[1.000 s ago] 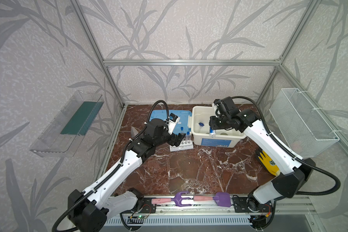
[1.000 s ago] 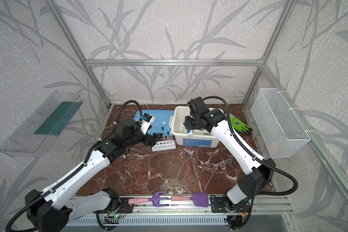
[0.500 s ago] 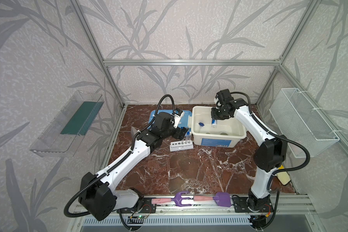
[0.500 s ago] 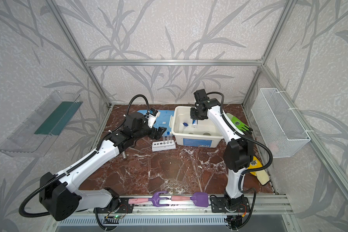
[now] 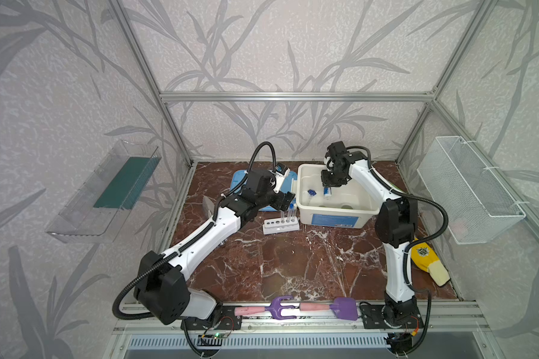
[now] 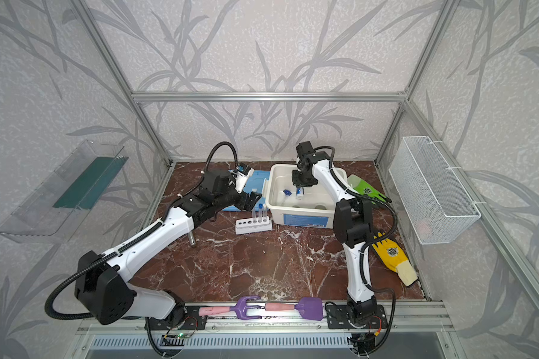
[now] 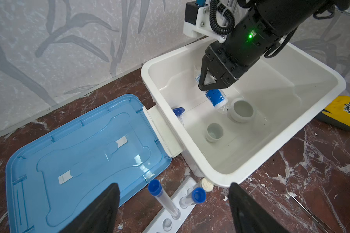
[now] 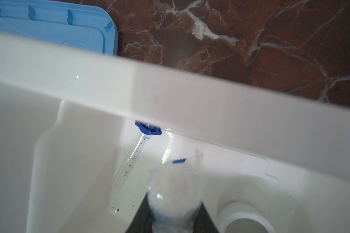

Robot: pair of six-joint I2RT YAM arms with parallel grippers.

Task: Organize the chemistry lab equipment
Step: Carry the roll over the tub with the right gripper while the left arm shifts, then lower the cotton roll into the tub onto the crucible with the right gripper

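Note:
My right gripper point(image 5: 330, 183) reaches down into the white bin point(image 5: 299, 189) and is shut on the white blue-labelled bottle point(image 7: 215, 96), held tilted above the bin floor point(image 8: 174, 191). On that floor stand a small white cup point(image 7: 214, 132) and a white bowl point(image 7: 241, 111). A small blue piece point(image 7: 178, 111) on a clear graduated tube lies on the bin's floor. My left gripper point(image 7: 175, 203) hangs open over the white six-hole rack point(image 5: 279, 226), left of the bin. Two blue-capped test tubes point(image 7: 156, 187) stand in the rack, untouched.
A blue lid point(image 5: 240, 183) lies behind the rack. Purple pink-handled garden tools point(image 5: 280, 307) lie on the front rail. A yellow glove point(image 5: 427, 261) and a green glove point(image 6: 366, 189) lie at the right. A wire basket point(image 5: 467, 186) hangs on the right wall, a clear shelf point(image 5: 106, 192) on the left.
The right arm has folded its elbow inward, and its gripper, still shut on the bottle, has shifted toward the bin's rear. The left gripper has drawn slightly back from the rack.

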